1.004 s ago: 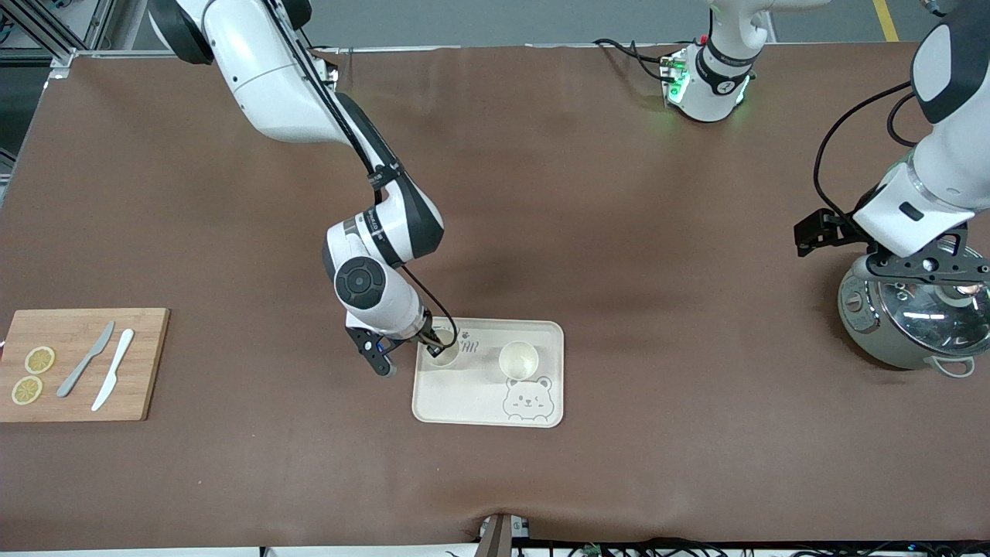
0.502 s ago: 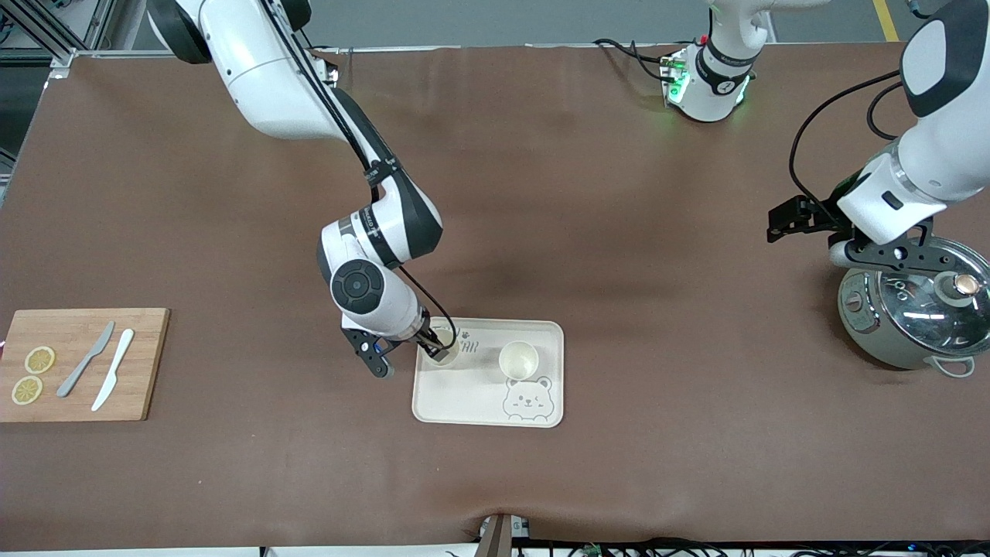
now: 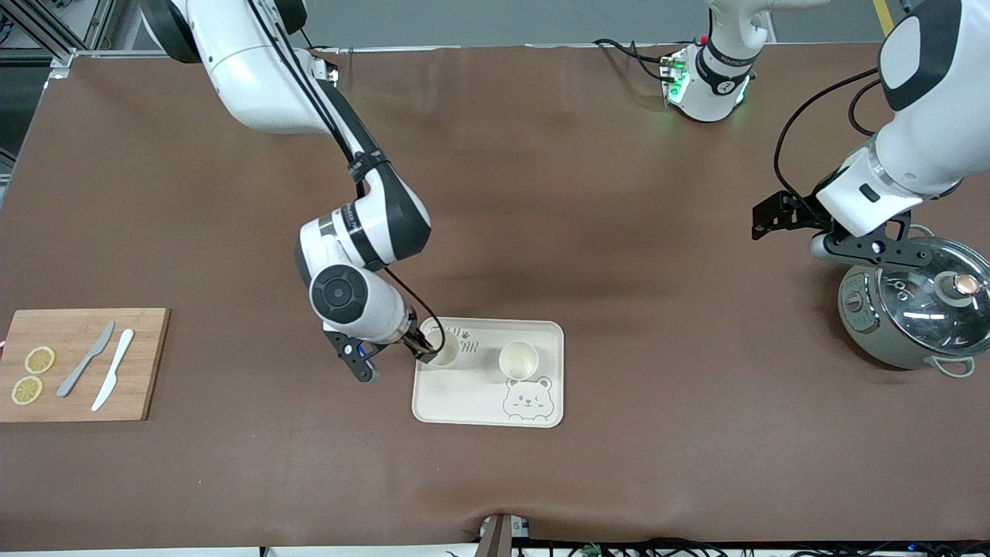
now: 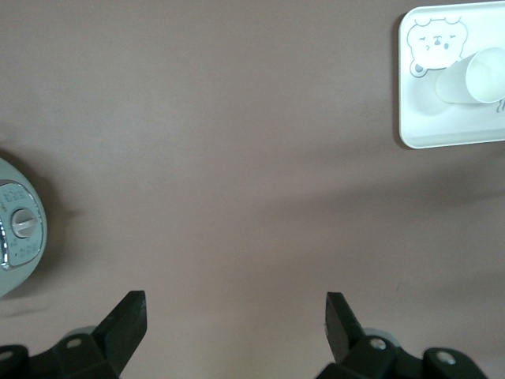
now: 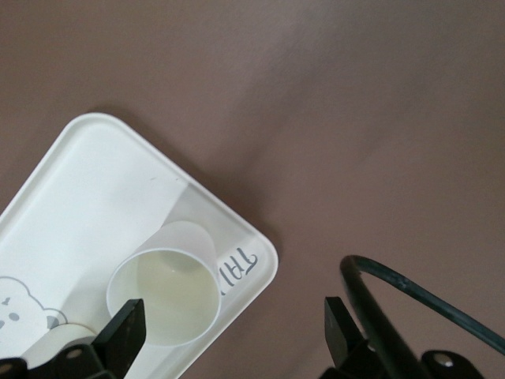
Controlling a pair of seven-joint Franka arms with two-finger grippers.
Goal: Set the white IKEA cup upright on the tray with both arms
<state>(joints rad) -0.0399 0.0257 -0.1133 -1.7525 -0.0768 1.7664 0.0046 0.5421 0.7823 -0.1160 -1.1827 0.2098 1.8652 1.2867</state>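
Both my arms shifted since 1 s ago: right gripper (image 3: 430, 353) pulled off the cup (image 3: 443, 350) toward the right arm's end, left gripper (image 3: 826, 236) moved off the cooker (image 3: 913, 313). Both grippers are spread apart, holding nothing. 2 plain white cups stand upright on the cream tray (image 3: 472, 398), mouths up; second cup (image 3: 518, 359) sits beside the bear face. Lettering is only partly readable, cut off by the cup in the right wrist view. Left gripper hangs over bare bench (image 3: 619, 232).
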